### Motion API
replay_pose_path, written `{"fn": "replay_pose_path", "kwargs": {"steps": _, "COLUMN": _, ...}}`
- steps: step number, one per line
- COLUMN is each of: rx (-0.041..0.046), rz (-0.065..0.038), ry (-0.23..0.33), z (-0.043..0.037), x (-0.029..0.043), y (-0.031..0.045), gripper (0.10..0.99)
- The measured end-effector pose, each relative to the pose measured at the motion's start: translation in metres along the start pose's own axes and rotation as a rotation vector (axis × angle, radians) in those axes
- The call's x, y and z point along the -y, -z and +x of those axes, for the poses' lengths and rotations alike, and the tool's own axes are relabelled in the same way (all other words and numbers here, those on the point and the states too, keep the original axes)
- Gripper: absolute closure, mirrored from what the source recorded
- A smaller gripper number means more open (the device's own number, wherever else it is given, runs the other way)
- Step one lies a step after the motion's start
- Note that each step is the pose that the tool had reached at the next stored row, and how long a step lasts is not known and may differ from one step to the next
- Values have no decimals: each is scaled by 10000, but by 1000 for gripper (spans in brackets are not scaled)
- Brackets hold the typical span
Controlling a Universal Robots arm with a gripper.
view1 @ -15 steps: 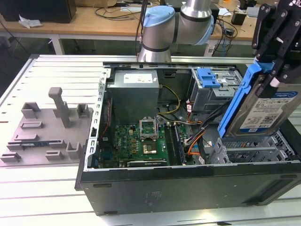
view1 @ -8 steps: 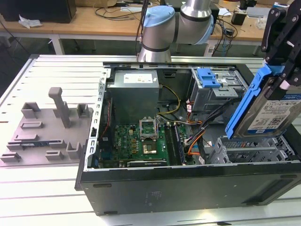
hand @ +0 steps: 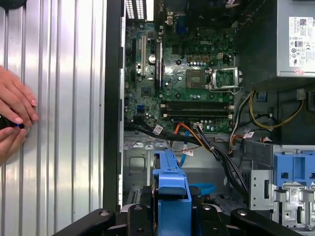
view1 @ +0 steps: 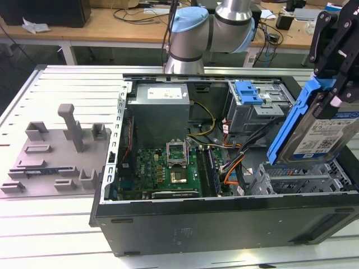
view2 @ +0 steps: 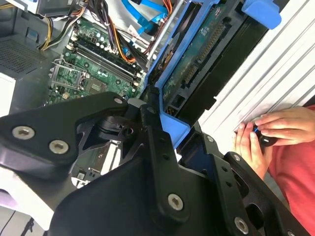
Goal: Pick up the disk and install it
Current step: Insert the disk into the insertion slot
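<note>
On the slatted metal counter (view1: pixel 45 224) stood an open computer case (view1: pixel 224 218), its black wall nearest. Just behind that wall, on the exterior view's right, lay a grey drive cage (view1: pixel 303 179). Above it the hand (view1: pixel 335 98) was clenched on the disk (view1: pixel 322 131), gripping its blue carrier frame. The disk hung steeply tilted with its label facing the near side. Whether its lower end touched the cage could not be told. Mid-case lay the green motherboard (view1: pixel 162 168). A grey fixture plate (view1: pixel 56 151) sat outside the case on the exterior view's left. Farther back were the grey power-supply box (view1: pixel 162 109) and a blue latch (view1: pixel 248 92) on its metal cage. The arm (view1: pixel 207 28) rose beyond them. In the first wrist view a person's hands (hand: pixel 15 118) rested on the counter beside the case.
</note>
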State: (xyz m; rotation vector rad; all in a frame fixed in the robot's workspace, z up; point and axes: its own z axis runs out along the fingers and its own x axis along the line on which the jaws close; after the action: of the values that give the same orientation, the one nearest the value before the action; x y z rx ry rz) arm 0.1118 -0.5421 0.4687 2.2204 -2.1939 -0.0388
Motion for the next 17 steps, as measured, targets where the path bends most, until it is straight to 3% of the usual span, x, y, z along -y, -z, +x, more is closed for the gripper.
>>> {"fn": "replay_pose_path", "kwargs": {"steps": 7, "rx": -2, "rz": 0, "ry": 0, "z": 0, "x": 3, "y": -82, "gripper": 722}}
{"fn": "replay_pose_path", "kwargs": {"steps": 17, "rx": 0, "rz": 0, "ry": -10, "z": 3, "x": 17, "y": -126, "gripper": 722}}
